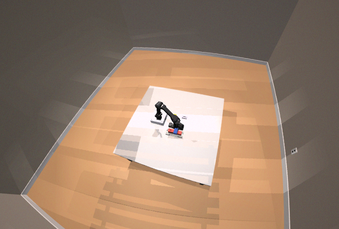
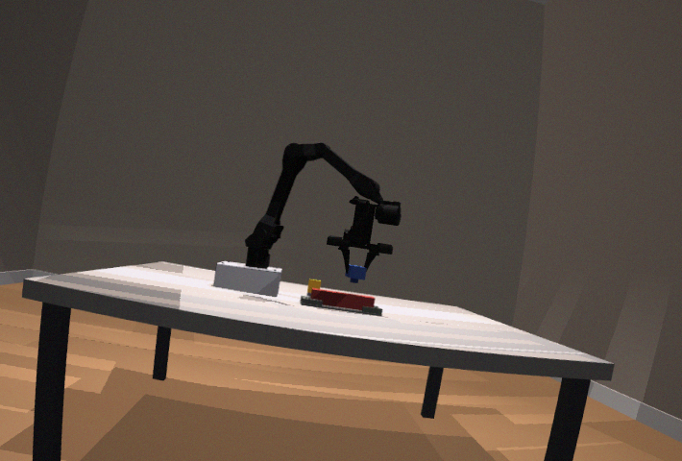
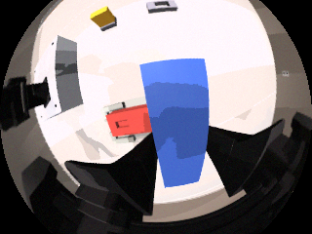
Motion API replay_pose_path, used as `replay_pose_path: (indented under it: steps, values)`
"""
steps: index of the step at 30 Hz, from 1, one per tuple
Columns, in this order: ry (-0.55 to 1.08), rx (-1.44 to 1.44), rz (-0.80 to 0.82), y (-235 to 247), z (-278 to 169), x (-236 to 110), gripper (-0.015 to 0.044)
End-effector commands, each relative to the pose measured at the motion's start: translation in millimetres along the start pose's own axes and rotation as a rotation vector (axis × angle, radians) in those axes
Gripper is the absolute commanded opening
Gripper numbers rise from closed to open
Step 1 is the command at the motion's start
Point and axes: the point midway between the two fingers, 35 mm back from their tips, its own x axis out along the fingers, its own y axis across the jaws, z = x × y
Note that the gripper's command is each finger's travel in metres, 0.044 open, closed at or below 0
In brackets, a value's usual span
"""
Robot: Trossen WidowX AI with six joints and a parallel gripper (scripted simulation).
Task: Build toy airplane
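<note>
Above the red fuselage my pincer hangs with its two black, wedge-shaped fingers clamped on the blue wing, a flat, smooth slab with straight edges that narrows a little toward the end nearest my wrist. From the wrist view the wing's long axis runs away from my palm and crosses the fuselage's long axis nearly at a right angle; its middle covers one end of the fuselage. From the exterior view the wing is clear of the fuselage, with a gap of air between, and a small darker stub shows under it, pointing down at the fuselage. The fuselage is a long, matte red block lying flat in the dark, low cradle, its long axis along the cradle's length; a small dark slot shows on its upper face in the wrist view. Well off the fuselage's long side, near my base, a pale grey box, sits the yellow tail fin, a small blocky piece resting on the white table top, apart from the cradle. Farther from the fuselage lies one small grey frame-like piece; what it is I cannot tell. I count one wing, one fuselage, one tail fin, one cradle.
</note>
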Motion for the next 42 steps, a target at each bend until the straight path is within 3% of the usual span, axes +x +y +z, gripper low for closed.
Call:
replay_pose_path:
  steps: [1, 30, 42]
  values:
    - [0.007, -0.004, 0.000, 0, -1, 0, 0.0195]
    - [0.007, -0.004, 0.000, 0, -2, 39, 0.0195]
    - [0.007, -0.004, 0.000, 0, -2, 40, 0.0195]
